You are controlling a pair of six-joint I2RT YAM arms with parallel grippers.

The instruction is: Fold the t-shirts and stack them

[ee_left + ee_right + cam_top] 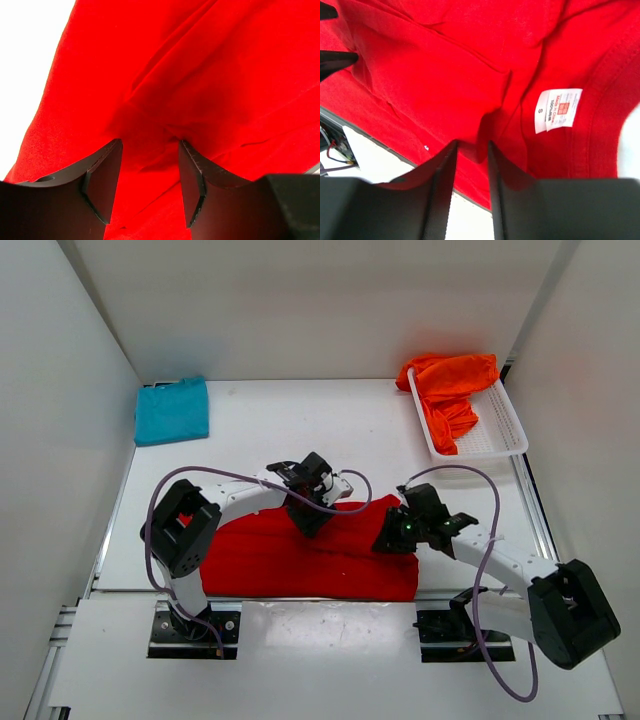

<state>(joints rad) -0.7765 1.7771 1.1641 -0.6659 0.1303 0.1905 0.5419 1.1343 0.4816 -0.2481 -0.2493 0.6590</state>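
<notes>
While red t-shirt lies spread at desk near edge, left hand sits over its middle, released, fingers apart. Right hand pinches cloth fold beside label. Teal-blue t-shirt folded far-left; orange t-shirt heaped in basket far-right.

The plain red soft cloth t-shirt bears a white rectangular label; the folded cloth t-shirt is teal-blue, the crumpled cloth t-shirt orange, the rectangular plastic mesh basket white.
</notes>
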